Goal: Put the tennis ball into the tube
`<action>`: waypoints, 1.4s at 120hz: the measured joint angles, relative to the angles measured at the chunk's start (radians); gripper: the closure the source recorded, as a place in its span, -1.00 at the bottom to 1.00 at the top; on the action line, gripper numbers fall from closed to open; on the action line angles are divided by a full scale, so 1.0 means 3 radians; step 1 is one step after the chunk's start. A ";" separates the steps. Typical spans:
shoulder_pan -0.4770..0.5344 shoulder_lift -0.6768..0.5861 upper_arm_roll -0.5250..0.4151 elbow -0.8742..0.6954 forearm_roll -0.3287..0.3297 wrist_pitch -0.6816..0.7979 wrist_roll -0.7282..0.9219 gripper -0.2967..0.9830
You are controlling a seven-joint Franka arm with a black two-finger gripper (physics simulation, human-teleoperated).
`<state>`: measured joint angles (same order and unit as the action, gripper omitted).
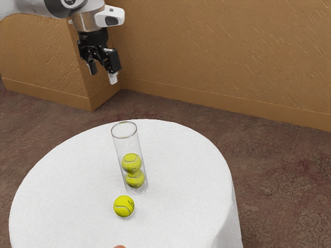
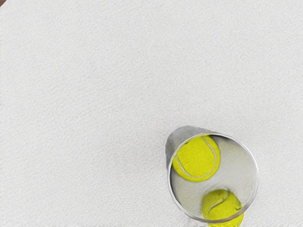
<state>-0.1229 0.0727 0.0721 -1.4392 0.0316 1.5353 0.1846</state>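
Arm (image 1: 36,7): exterior view's upper left | gripper (image 1: 103,74): downward, fingers (image 1: 113,78) apart

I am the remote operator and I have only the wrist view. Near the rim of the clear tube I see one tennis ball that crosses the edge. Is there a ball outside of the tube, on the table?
Observer: Yes. In the exterior view a loose ball rests on the white tablecloth, beside the base of the tube.

Operator: Thank you. And inside, how many balls are there?

Observer: Two, one above the other: the upper ball sits over the lower ball.

Operator: Understood. Does the gripper hold something now?

Observer: No, the gripper is open, with nothing between its fingers.
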 joint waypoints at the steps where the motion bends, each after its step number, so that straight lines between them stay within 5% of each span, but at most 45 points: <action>1: 0.0001 0.0000 0.0000 0.0000 0.0000 -0.0001 0.0001 -0.54; 39: -0.0010 -0.0045 0.0000 -0.0095 0.0014 -0.0025 0.0020 -0.54; 65: -0.0012 -0.0726 -0.0007 -0.1069 0.0003 0.0034 0.0016 -0.54; 116: -0.0090 -0.1647 -0.0079 -0.3109 -0.0157 0.1004 -0.0192 -0.54; 168: -0.0357 -0.1442 -0.0086 -0.3781 -0.0194 0.2036 -0.0775 -0.54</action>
<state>-0.2301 -0.3599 0.0463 -2.5734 -0.0266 2.1462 -0.0480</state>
